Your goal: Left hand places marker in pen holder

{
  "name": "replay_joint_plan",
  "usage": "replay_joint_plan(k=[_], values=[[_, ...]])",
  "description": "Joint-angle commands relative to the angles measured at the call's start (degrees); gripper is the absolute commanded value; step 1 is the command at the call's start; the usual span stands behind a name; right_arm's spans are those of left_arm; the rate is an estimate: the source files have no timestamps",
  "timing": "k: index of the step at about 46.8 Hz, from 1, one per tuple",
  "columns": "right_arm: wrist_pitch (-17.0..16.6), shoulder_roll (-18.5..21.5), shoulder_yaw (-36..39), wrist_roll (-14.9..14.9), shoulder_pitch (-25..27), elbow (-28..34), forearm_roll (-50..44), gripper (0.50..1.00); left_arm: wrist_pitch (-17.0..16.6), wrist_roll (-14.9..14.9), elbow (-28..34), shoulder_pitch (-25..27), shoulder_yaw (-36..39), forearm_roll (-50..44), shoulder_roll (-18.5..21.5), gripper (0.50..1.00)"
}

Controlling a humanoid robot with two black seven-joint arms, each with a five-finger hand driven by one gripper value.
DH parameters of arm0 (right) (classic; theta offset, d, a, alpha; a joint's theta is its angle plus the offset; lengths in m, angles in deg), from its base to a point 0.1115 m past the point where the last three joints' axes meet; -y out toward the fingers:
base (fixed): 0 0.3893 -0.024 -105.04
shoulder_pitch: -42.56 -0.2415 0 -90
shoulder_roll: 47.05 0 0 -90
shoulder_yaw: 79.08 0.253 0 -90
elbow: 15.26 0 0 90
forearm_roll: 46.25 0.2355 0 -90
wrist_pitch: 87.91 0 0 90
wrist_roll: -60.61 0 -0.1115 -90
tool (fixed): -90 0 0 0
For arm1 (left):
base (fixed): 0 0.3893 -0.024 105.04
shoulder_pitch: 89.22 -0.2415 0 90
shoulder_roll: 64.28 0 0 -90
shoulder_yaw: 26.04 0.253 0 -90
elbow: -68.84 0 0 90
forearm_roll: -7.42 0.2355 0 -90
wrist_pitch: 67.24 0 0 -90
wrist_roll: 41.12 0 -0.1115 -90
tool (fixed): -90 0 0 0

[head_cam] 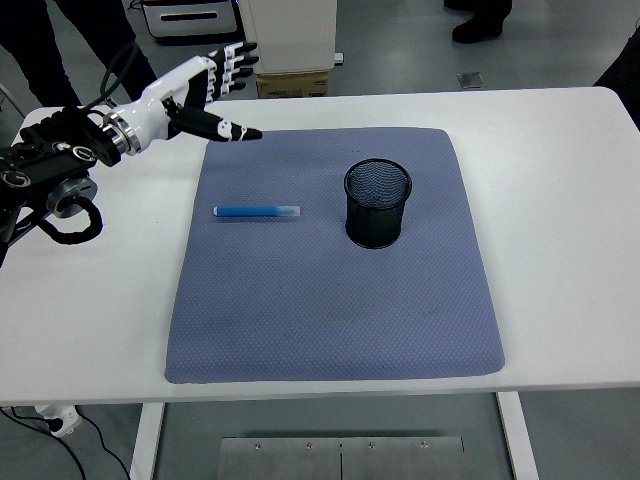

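One white-and-black robot left hand (pixel 200 90) hovers over the far-left corner of a grey-blue padded mat (pixel 335 255) on a white table (pixel 560 200), its fingers spread apart and holding nothing. Lying flat on the mat's left half is the blue marker with a clear cap (pixel 257 211), well apart from the hand and pointing toward the black wire-mesh pen holder (pixel 377 203), which stands upright near the mat's centre. People's dark trouser legs (pixel 40 40) show beyond the table's far edge.
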Motion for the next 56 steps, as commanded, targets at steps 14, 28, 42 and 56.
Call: replay_joint_plan(k=[14,28,42,56], values=[[0.0,0.0,0.0,0.0,0.0,0.0,0.0,1.000,-1.7,0.1,-0.2,4.2,17.6,19.4,-1.8,1.000],[0.0,0.0,0.0,0.0,0.0,0.0,0.0,1.000,-2.2,0.9,-1.1,4.6,17.8,26.0,-4.1,1.000],[0.0,0.0,0.0,0.0,0.0,0.0,0.0,1.000,-2.1,0.9,-2.6,5.4,17.5,26.0,-6.2,1.000],[0.0,0.0,0.0,0.0,0.0,0.1,0.0,1.000,-2.0,2.2,-5.2,5.3,17.9,26.2,-8.1,1.000]])
